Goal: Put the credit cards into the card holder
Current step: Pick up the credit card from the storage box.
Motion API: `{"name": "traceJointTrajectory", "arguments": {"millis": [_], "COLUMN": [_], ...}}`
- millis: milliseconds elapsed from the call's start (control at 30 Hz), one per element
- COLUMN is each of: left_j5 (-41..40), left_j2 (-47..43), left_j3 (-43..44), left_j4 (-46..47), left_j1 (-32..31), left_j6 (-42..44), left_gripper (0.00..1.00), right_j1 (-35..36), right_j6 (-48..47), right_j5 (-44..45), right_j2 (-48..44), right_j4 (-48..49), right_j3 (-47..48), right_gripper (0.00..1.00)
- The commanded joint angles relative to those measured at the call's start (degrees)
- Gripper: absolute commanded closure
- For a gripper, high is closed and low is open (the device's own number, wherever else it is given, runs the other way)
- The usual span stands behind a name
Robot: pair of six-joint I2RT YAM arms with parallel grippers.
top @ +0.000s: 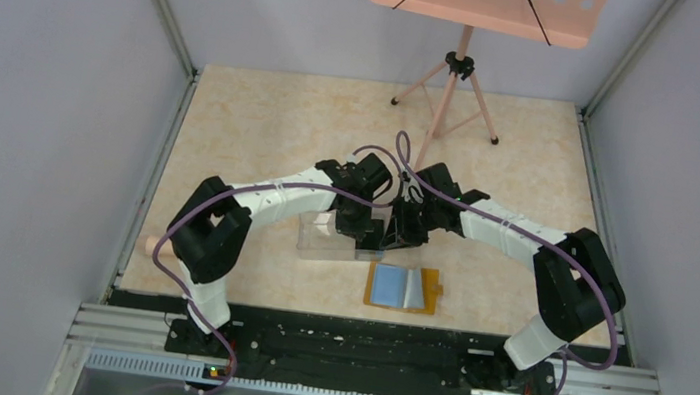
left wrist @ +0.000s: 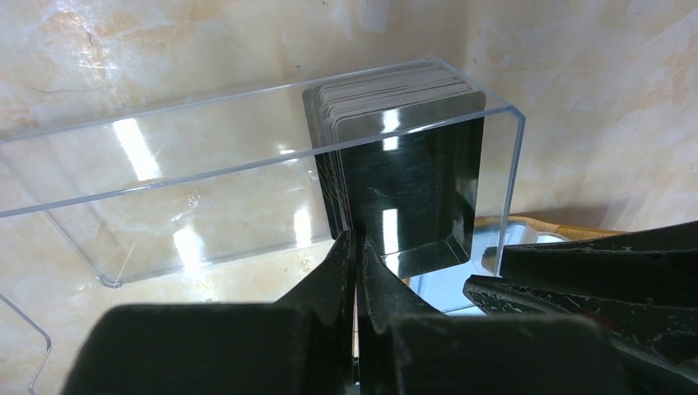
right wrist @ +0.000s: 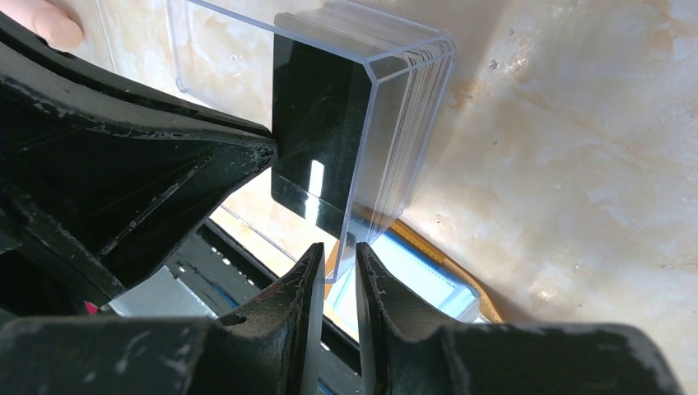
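A stack of dark credit cards (left wrist: 407, 189) stands on edge at one end of a clear plastic box (left wrist: 165, 164) lying on the table. My left gripper (left wrist: 355, 240) is shut, its tips pinching the near edge of a card at the front of the stack (right wrist: 317, 148). My right gripper (right wrist: 337, 251) is slightly open around the box's thin end wall (right wrist: 362, 164). The orange card holder (top: 403, 288) lies open just in front of the box, its blue-grey pockets (right wrist: 420, 276) facing up. In the top view both grippers meet over the box (top: 326, 240).
A peach music stand (top: 456, 80) on a tripod stands at the back of the table. A pinkish rounded object (top: 149, 243) sits at the table's left edge. Grey walls close in both sides, and the black base rail (top: 358, 345) runs along the near edge.
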Motion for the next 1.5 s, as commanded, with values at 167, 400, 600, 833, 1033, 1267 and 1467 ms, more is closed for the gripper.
{"name": "traceJointTrajectory", "arguments": {"millis": [167,400,600,833,1033,1267,1467], "left_j5": [-0.78,-0.80,-0.10,-0.28,0.08,0.12,1.53], "left_j2": [-4.43,-4.66,-5.41,-6.65,-6.65,-8.32,-7.75], "left_j3": [1.47,1.82,1.77,1.63,1.14,-0.79,-1.50], "left_j4": [1.99,1.89,2.90,3.23,3.95,6.74,7.89], "left_j1": [-0.64,-0.76,-0.87,-0.82,-0.83,-1.07,-0.98], "left_j6": [0.34,0.51,0.12,-0.05,-0.21,-0.79,-0.80], "left_gripper": [1.00,1.00,0.93,0.91,0.90,0.85,0.78], "right_j1": [0.70,0.77,0.70,0.70,0.70,0.66,0.70], "right_j6": [-0.72,-0.79,-0.73,-0.74,-0.74,-0.73,-0.74], "right_j5": [-1.25,-1.25,-1.25,-1.25,-1.25,-1.18,-1.16], "right_j2": [0.53,0.51,0.41,0.35,0.40,0.40,0.46], "right_j4": [0.96,0.93,0.93,0.93,0.93,0.94,0.94], "right_j3": [0.27,0.22,0.21,0.14,0.14,0.11,0.08], "right_gripper": [0.80,0.80,0.80,0.80,0.80,0.80,0.80]}}
